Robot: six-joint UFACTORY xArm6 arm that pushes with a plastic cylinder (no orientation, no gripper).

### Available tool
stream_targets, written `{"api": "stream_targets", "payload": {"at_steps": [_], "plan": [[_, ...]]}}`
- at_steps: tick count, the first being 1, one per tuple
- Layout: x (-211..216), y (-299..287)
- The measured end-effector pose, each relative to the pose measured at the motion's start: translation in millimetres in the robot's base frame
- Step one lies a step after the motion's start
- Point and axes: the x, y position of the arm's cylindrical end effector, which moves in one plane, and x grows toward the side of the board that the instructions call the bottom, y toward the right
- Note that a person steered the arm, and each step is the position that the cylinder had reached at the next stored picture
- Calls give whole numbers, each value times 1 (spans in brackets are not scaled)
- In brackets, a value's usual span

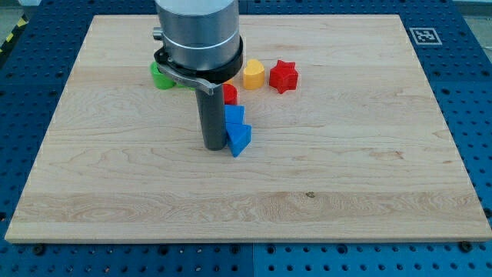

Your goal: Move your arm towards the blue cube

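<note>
My tip (213, 145) rests on the wooden board (346, 177) near the middle, just left of two blue blocks. The nearer blue block (240, 139), with an angular shape, touches or almost touches the rod's right side. A second blue block (234, 117), cube-like, sits directly above it in the view, also against the rod. The arm's grey body hides what lies behind it.
A red block (230, 94) peeks out right of the rod. A yellow block (254, 74) and a red star-shaped block (283, 76) lie toward the view's top. A green block (161, 75) shows left of the arm, partly hidden.
</note>
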Motion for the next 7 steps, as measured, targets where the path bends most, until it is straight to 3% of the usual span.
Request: {"api": "stream_targets", "payload": {"at_steps": [2,4,7], "plan": [[46,-35],[65,41],[49,60]]}}
